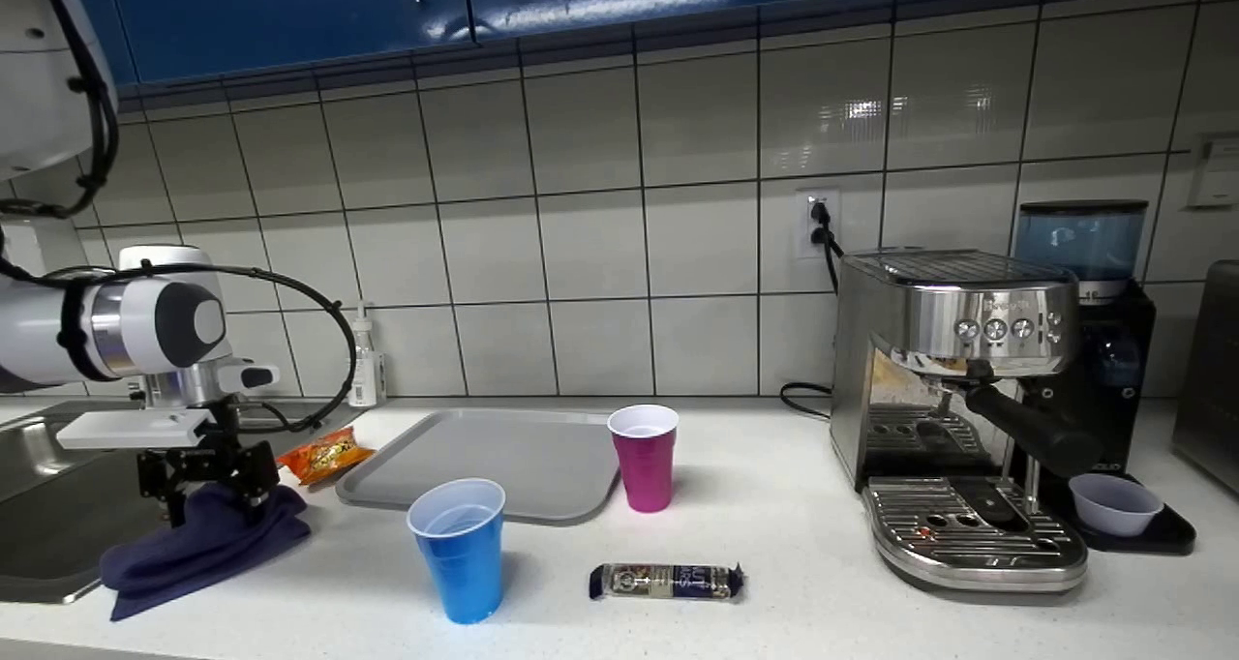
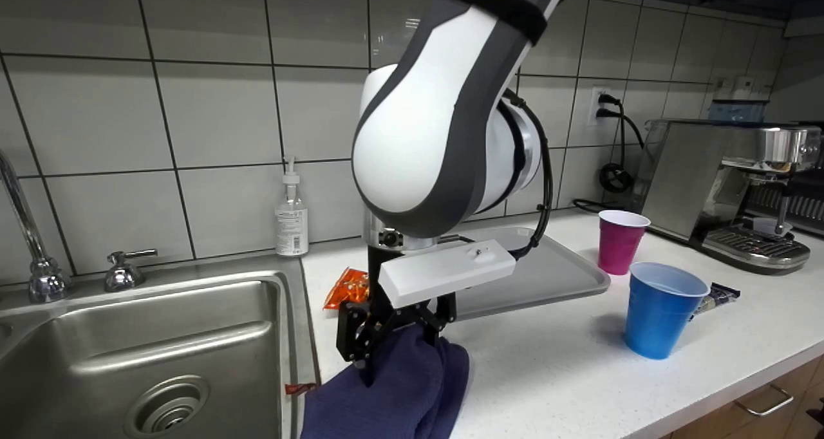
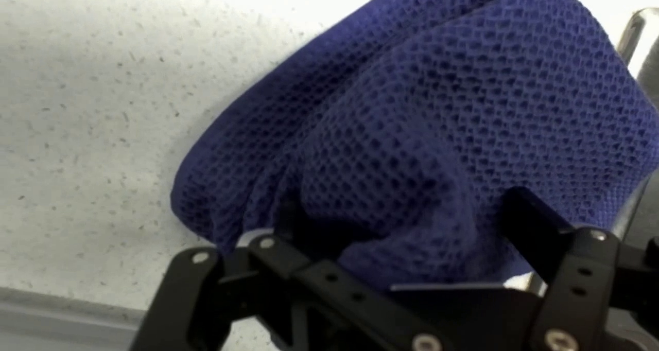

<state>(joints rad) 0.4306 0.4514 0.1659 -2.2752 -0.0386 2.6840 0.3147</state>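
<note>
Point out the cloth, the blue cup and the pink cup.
Cloth [image 3: 427,124]: wrist view, textured top surface.
Blue cup [image 1: 465,565]: an exterior view, outer wall.
Pink cup [image 2: 619,247]: an exterior view, outer wall.

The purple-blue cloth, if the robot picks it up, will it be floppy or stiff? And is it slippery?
Probably floppy: the cloth slumps in soft folds on the counter. It's likely not very slippery, because its weave looks bumpy. Pushed, it may bunch up rather than roll, since a crumpled ridge rises inside the open hand.
</note>
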